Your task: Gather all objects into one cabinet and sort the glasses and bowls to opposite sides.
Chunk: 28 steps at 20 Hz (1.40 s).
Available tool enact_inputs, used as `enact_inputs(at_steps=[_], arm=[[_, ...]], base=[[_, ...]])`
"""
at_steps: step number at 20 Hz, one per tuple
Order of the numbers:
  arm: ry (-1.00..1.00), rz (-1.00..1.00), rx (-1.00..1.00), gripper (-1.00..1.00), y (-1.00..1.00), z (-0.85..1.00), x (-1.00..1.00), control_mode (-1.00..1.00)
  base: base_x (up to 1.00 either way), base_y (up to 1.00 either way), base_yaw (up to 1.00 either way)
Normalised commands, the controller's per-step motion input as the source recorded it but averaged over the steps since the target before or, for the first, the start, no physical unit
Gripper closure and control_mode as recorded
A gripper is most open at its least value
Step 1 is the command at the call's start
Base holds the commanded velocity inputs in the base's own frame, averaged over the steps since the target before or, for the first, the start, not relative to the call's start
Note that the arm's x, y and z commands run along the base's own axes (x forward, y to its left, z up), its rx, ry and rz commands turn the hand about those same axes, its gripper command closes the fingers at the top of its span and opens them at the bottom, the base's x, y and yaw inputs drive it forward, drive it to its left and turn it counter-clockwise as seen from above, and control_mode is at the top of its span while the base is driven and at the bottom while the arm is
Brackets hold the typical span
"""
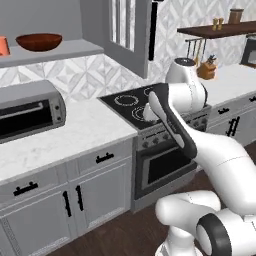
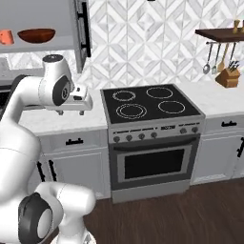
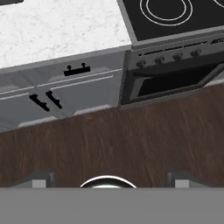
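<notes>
We see the bowl (image 1: 39, 41) on the cabinet (image 1: 75, 48) shelf, with an orange cup (image 1: 3, 45) just beside it at the left edge. Our hand (image 2: 70, 113) hangs released and empty over the floor, in front of the table and stove (image 2: 151, 108). The cabinet door (image 1: 125, 35) stands open. A toaster oven (image 1: 27, 110) sits on the table

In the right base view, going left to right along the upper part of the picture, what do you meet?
Orange cup → dark brown bowl on the cabinet shelf → black bar handle on the open cabinet door → wooden wall shelf → knife block beneath it.
</notes>
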Motion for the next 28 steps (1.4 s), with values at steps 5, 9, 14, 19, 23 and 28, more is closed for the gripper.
enact_inputs(at_steps=[5,9,14,19,23,28], arm=[[0.0,0.0,0.0,-1.0,0.0,0.0,0.0,1.0],[0.0,0.0,0.0,-1.0,0.0,0.0,0.0,1.0],[0.0,0.0,0.0,-1.0,0.0,0.0,0.0,1.0],[0.0,0.0,0.0,-1.0,0.0,0.0,0.0,1.0],[0.0,0.0,0.0,-1.0,0.0,0.0,0.0,1.0],[0.0,0.0,0.0,-1.0,0.0,0.0,0.0,1.0]], base=[[-0.22,-0.68,-0.56],[0.36,-0.43,-0.76],[0.25,-0.27,-0.87],[0.2,-0.36,-0.87],[0.43,-0.13,-0.85],[0.97,0.53,-0.6]])
